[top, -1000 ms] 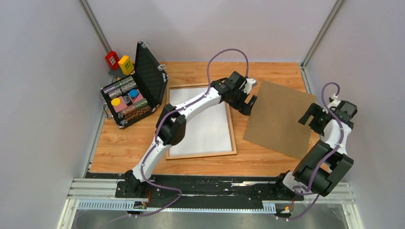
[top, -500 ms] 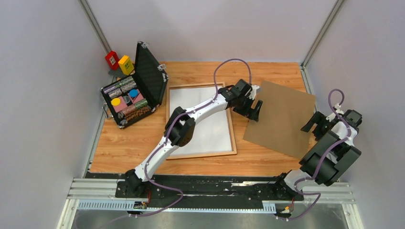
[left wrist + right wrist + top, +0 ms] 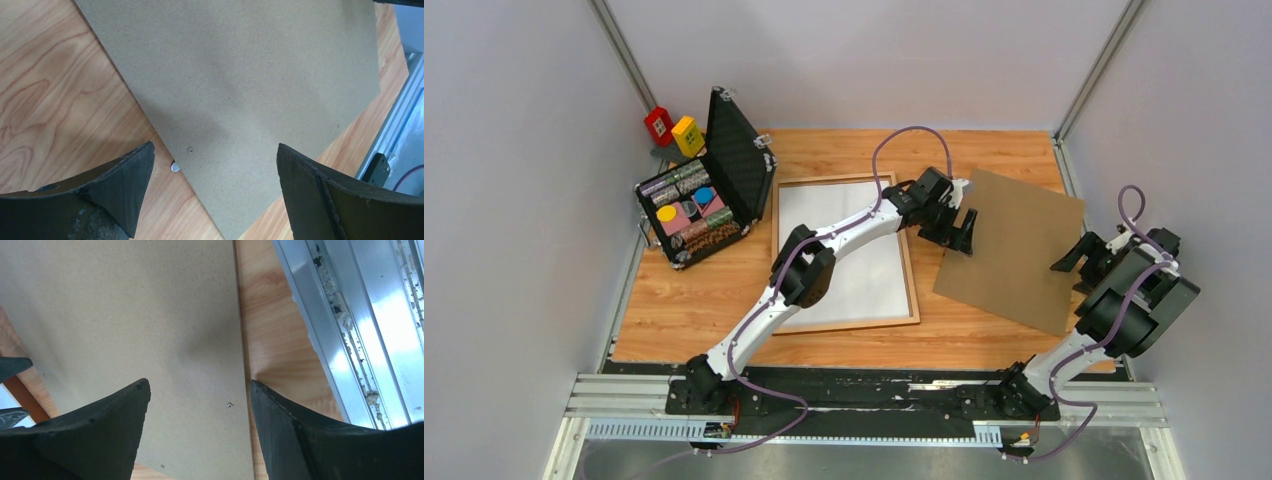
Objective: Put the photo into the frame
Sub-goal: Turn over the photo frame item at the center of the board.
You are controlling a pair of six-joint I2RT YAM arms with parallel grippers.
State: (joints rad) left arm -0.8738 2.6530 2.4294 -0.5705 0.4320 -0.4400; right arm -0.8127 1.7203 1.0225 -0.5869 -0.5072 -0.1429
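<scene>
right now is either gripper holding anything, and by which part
Nothing is held. The left gripper and the right gripper both stand open over opposite edges of the brown backing board, with neither closed on it.

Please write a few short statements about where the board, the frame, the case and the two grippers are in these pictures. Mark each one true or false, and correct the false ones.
1. The board lies on the table to the right of the frame. True.
2. The left gripper is shut on the board. False: its jaws are wide open above the board's left edge and hold nothing.
3. The case is closed. False: it stands open, left of the frame, with its lid up.
4. The right gripper is over the board's right edge with its jaws open. True.
</scene>
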